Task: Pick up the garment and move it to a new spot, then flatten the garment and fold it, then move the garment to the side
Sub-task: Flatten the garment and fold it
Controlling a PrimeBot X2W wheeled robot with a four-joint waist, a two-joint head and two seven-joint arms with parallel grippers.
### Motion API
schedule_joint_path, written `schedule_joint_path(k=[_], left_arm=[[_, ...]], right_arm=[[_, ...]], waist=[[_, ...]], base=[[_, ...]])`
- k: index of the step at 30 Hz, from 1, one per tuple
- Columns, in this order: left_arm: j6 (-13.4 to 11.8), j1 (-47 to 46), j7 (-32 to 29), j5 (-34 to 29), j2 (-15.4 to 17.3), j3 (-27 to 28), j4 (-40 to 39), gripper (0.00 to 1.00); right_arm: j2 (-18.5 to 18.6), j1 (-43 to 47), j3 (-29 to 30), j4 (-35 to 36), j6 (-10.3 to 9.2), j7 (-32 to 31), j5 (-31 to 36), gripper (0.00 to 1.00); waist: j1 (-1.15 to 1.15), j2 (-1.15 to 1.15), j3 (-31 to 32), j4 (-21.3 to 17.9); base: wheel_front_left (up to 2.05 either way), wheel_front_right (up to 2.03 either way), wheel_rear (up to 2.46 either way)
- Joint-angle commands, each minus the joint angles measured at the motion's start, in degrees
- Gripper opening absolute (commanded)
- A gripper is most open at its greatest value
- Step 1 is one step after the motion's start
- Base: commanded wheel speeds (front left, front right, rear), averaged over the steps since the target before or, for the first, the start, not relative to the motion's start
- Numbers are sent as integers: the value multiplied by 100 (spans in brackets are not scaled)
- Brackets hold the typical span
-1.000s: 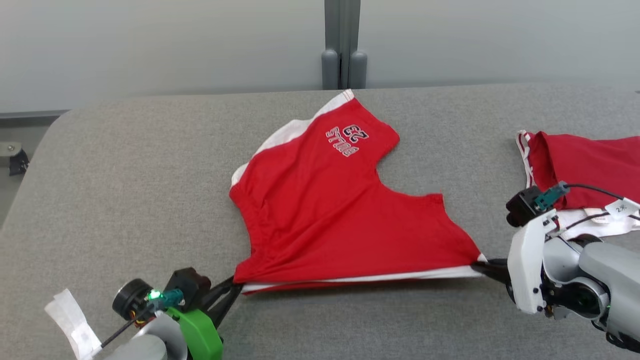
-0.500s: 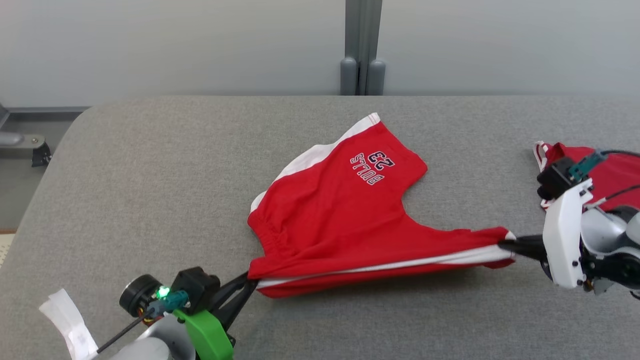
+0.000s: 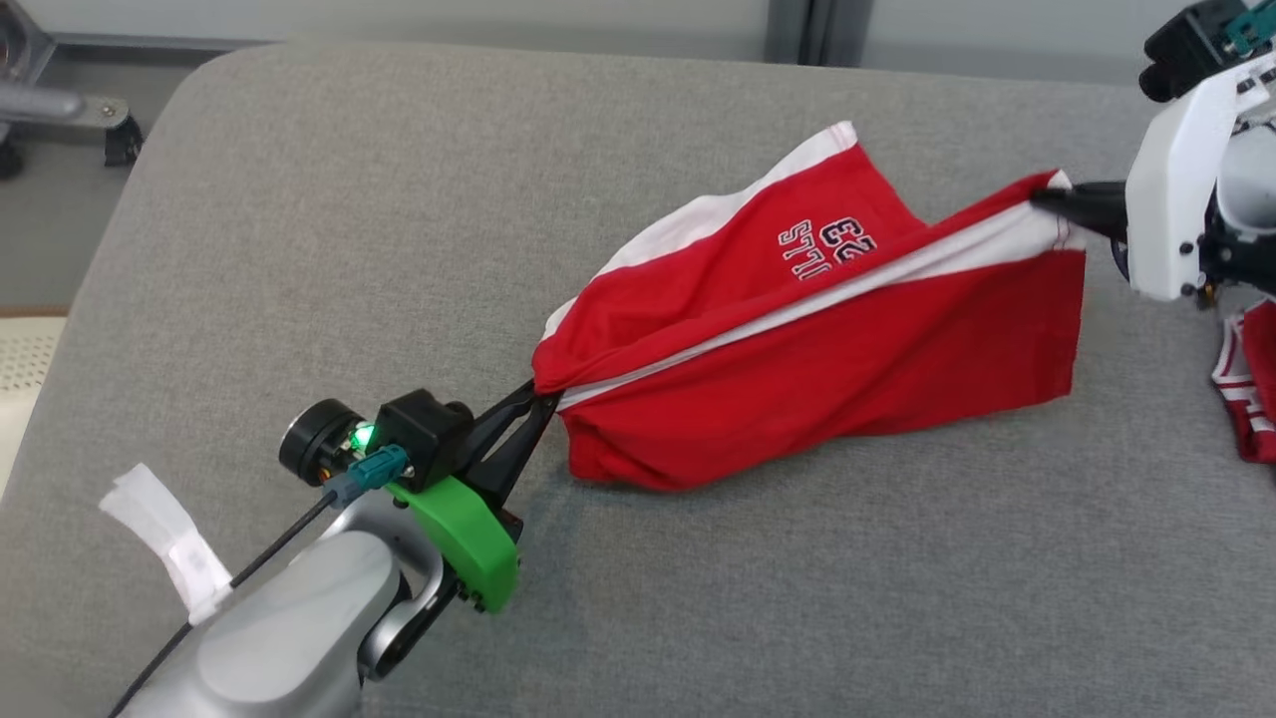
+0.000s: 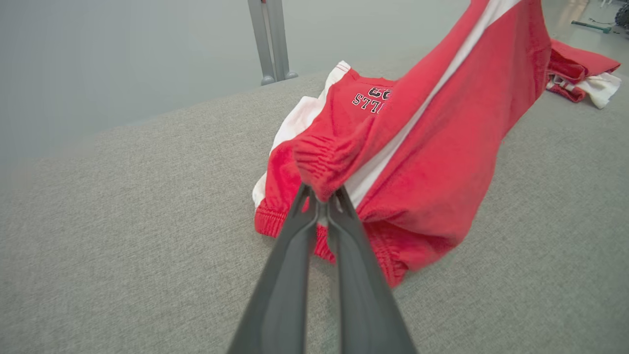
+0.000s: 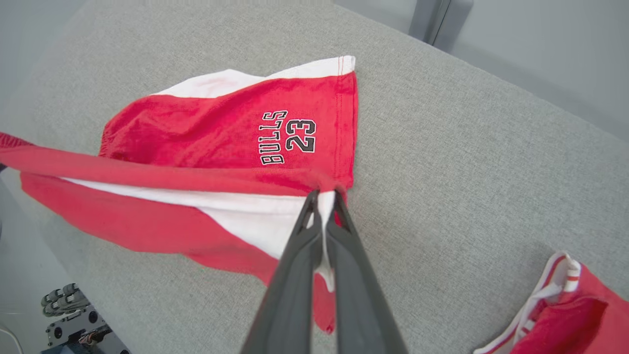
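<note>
red soft cloth with white bands, a bit wrinkly: that is the garment (image 3: 827, 369), a pair of shorts. in the head view it is near the middle of the grey fuzzy table (image 3: 299, 249). one edge is pulled into a tight line, up off the table. the rest hangs down and lies on the table. the left gripper (image 3: 538, 394) has its two dark fingers pinched together on the bunchy waist end. the right gripper (image 3: 1047, 197) has its fingers pinched on the far corner, where the white band ends. another red and white cloth (image 3: 1246, 399) lies at the right edge, apart from the garment.

in the left wrist view the thin fingers meet in a point, clamped on a crinkly red fold. black letters show on the flat part behind.

in the right wrist view the fingers are squeezed tight on red and white cloth. the flat leg on the table reads bulls 23.
</note>
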State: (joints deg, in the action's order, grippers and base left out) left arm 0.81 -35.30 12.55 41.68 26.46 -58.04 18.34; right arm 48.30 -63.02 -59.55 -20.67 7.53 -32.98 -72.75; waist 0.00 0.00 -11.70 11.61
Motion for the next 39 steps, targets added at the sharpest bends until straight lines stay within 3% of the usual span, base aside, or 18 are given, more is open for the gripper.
schedule_joint_path(k=[1, 11, 19, 33, 35, 37, 38, 39], left_arm=[[58, -166, 66, -84, -117, 18, 133, 0], [289, -755, 232, -217, -904, 154, 953, 0], [408, -1174, 265, -375, -1391, 386, 1480, 0], [573, -1402, 268, -824, -1791, 870, 1859, 0], [594, -1426, 266, -869, -1836, 920, 1923, 28], [606, -1440, 264, -918, -1895, 966, 1993, 49], [610, -1442, 264, -926, -1922, 992, 2030, 74], [617, -1443, 264, -938, -1945, 1017, 2061, 91]], right_arm=[[-104, -186, 52, -156, -8, -82, 68, 0], [-547, -1034, 104, -1059, -7, -503, 443, 0], [-601, -1450, -72, -1411, -7, -436, 859, 0], [-650, -1780, -412, -1559, -7, 210, 1122, 0], [-659, -1825, -459, -1587, -7, 323, 1143, 0], [-665, -1866, -470, -1639, -8, 483, 1123, 0], [-695, -1822, -442, -1723, -7, 493, 1004, 0], [-721, -1813, -424, -1779, -7, 520, 967, 0]], waist=[[0, 0, -558, 500], [0, 0, -1147, 999], [0, 0, -1450, 1198], [0, 0, -1712, 1211], [0, 0, -1736, 1207], [0, 0, -1753, 1202], [0, 0, -1756, 1197], [0, 0, -1758, 1193]], base=[[0, 0, 0], [0, 0, 0], [0, 0, 0], [0, 0, 0], [0, 0, 0], [0, 0, 0], [0, 0, 0], [0, 0, 0]])
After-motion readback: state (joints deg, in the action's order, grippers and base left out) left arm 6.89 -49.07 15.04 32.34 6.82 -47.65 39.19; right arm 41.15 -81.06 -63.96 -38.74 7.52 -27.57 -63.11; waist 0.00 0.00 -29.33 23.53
